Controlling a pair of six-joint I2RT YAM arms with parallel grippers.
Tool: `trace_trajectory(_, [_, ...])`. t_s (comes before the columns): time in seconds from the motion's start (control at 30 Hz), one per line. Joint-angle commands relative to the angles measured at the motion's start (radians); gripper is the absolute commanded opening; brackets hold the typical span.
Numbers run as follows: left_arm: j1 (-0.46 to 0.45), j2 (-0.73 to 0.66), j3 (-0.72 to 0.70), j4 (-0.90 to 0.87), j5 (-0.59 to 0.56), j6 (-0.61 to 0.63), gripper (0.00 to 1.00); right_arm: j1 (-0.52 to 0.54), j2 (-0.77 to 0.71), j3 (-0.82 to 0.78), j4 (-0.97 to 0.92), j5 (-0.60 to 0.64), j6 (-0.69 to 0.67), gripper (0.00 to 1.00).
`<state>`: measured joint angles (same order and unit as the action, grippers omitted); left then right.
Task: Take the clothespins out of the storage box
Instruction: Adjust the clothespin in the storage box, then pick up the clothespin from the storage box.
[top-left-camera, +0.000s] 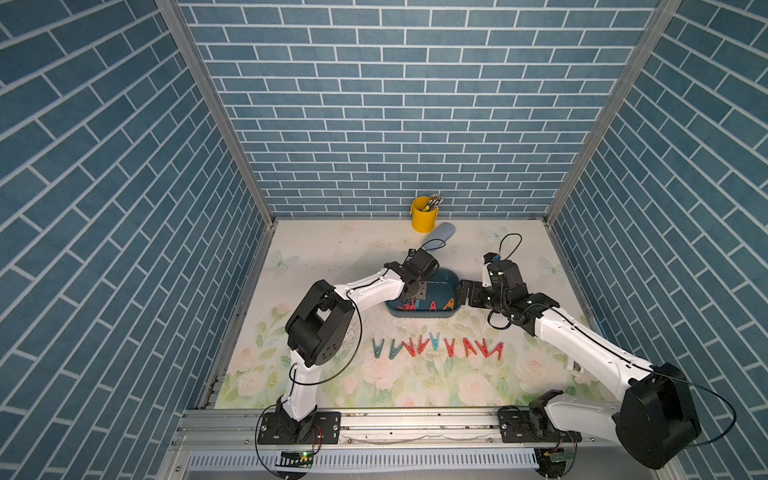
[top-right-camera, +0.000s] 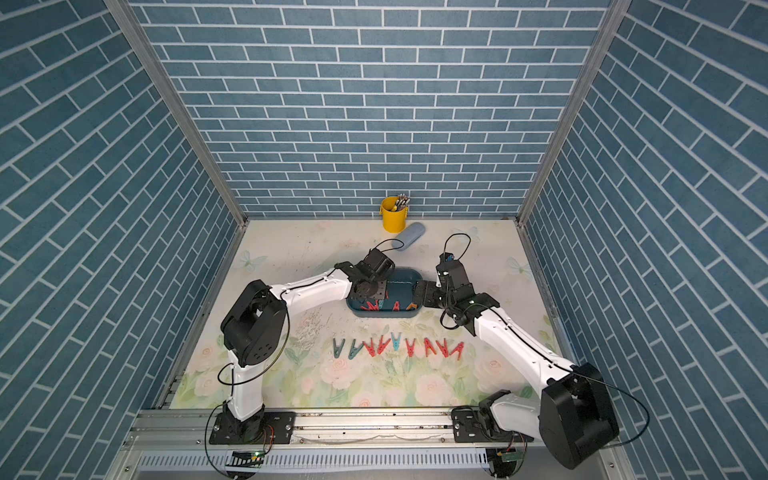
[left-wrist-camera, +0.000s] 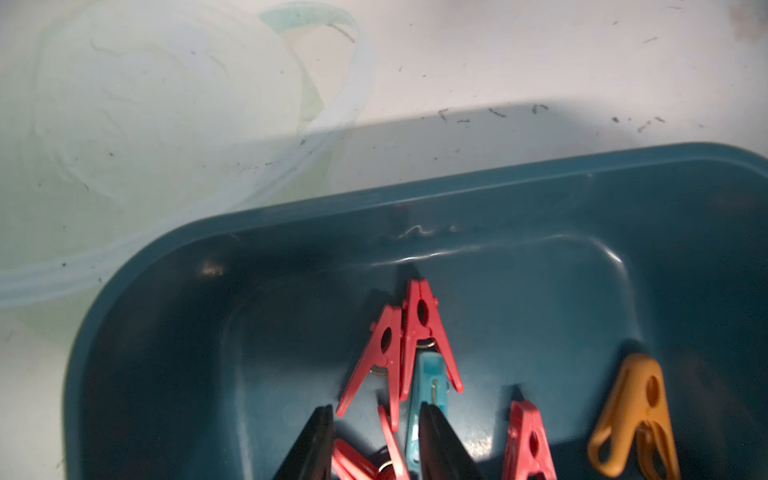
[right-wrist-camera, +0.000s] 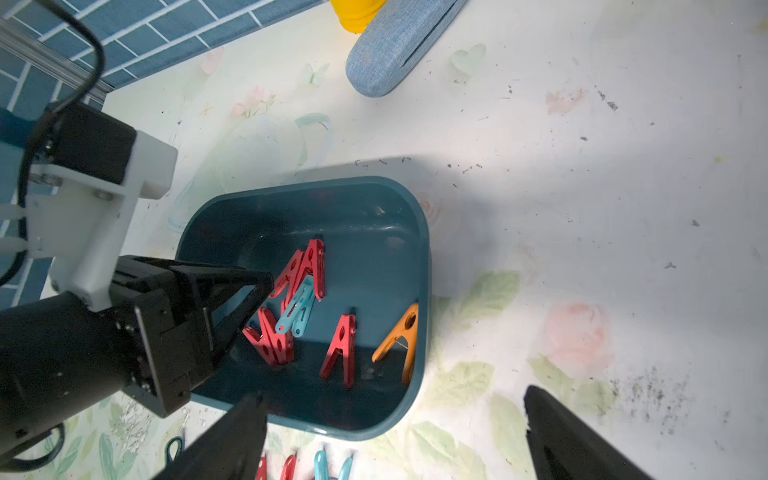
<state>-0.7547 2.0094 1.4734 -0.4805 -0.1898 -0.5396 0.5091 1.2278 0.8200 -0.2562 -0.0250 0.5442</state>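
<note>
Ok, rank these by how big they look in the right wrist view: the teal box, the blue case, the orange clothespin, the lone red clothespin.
1. teal box, by far the largest
2. blue case, though the frame edge cuts its end off
3. orange clothespin and lone red clothespin: they look alike, so no ranking between them

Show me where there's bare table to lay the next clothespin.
Widest bare patch: the mat between the row of clothespins and the front rail. Also free: the far corner left of the yellow bucket. Crowded: the storage box, with left gripper inside and right gripper beside it; the strip between box and row is narrow.
</note>
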Motion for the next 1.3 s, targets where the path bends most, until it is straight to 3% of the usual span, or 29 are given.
trace_trajectory(0.0, [0.008, 0.032, -0.015, -0.007, -0.025, 0.041, 0.36, -0.004, -0.009, 0.015, 0.008, -0.013, -0.026, 1.00])
trace_trajectory(0.77, [0.038, 0.116, -0.030, 0.023, 0.030, 0.122, 0.26, -0.004, 0.015, 0.030, 0.012, -0.027, -0.017, 0.99])
trace_trajectory(0.93, [0.038, 0.107, -0.022, 0.015, 0.028, 0.125, 0.10, -0.005, 0.028, 0.034, 0.023, -0.035, -0.016, 0.99])
trace_trajectory(1.17, [0.037, 0.049, -0.008, -0.026, 0.006, 0.101, 0.03, -0.004, 0.034, 0.046, 0.074, -0.045, -0.016, 1.00])
trace_trajectory(1.27, [0.037, -0.007, -0.020, -0.031, 0.005, 0.081, 0.01, -0.005, 0.043, 0.051, 0.112, -0.105, -0.023, 0.99])
